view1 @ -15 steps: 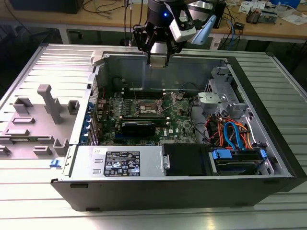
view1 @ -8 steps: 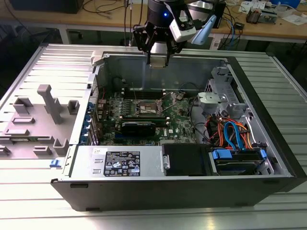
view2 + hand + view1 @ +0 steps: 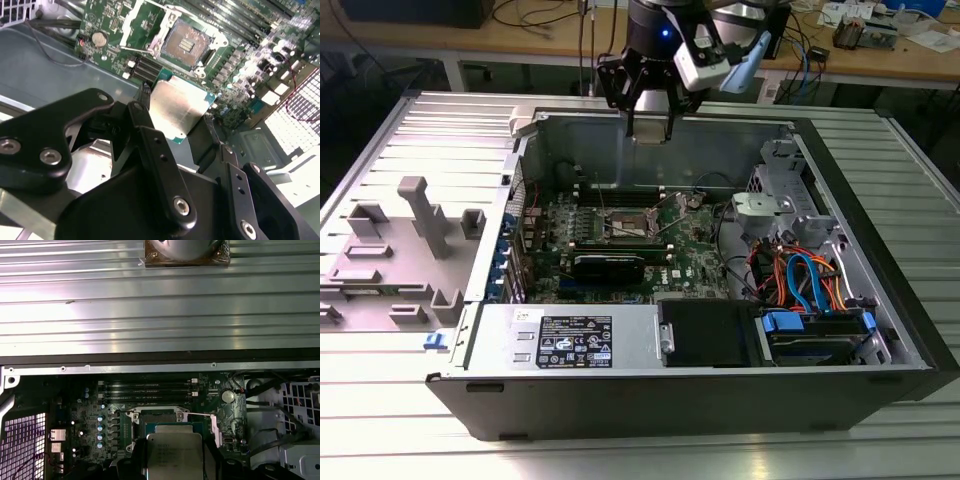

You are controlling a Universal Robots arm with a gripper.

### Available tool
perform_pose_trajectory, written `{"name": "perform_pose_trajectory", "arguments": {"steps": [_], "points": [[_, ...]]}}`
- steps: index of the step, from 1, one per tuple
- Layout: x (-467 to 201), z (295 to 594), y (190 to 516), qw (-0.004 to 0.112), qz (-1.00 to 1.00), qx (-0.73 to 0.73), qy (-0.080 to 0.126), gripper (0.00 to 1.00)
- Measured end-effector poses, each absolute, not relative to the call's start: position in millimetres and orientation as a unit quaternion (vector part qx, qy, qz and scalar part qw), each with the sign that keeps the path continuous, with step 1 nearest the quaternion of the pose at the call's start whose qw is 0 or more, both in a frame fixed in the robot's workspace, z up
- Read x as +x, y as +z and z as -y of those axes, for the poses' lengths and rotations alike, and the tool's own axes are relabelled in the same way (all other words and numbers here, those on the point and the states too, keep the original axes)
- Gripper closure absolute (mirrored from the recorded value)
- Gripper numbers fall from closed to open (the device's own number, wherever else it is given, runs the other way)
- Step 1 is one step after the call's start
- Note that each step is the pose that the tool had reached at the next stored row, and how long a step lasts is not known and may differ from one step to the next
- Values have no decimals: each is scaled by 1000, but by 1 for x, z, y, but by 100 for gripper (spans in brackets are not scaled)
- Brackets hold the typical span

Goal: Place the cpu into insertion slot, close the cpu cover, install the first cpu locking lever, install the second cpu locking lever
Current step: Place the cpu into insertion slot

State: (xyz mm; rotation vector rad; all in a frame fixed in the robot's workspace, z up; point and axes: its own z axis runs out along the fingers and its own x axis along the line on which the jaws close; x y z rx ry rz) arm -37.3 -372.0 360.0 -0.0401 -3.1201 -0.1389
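**A:** What was the gripper (image 3: 650, 130) doing?

**B:** It was clamped on the cpu (image 3: 182, 107). A black finger (image 3: 200, 137) pressed on each of two opposite edges, and the chip's dull silver top faced the second wrist view.

**A:** And where was that relative to the insertion slot (image 3: 186, 44)?

**B:** Well above it, in the air and not touching. In the exterior view the chip hung up in front of the far wall of the computer case (image 3: 620, 400), beyond the slot.

**A:** Was the slot ready?

**B:** Its tan-gold contact field lay bare inside the dark rim. The cpu cover (image 3: 127, 25) looked swung up at one side of the slot, with the green board showing through its cut-out.

**A:** What lay around the slot?

**B:** The long black memory slots (image 3: 150, 386) ran just beside it, and a coin battery (image 3: 99, 38) sat near one corner. The orange and blue cables (image 3: 800, 275) were well apart from the slot, toward the exterior view's right. A grey plastic fixture (image 3: 415, 220) stood farther off again, outside the case toward the exterior view's left, on the slatted metal table (image 3: 150, 300).
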Motion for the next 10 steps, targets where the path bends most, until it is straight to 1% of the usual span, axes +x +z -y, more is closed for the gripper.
{"name": "perform_pose_trajectory", "arguments": {"steps": [10], "points": [[-37,377,360,9,999,-13,-45,45]]}}
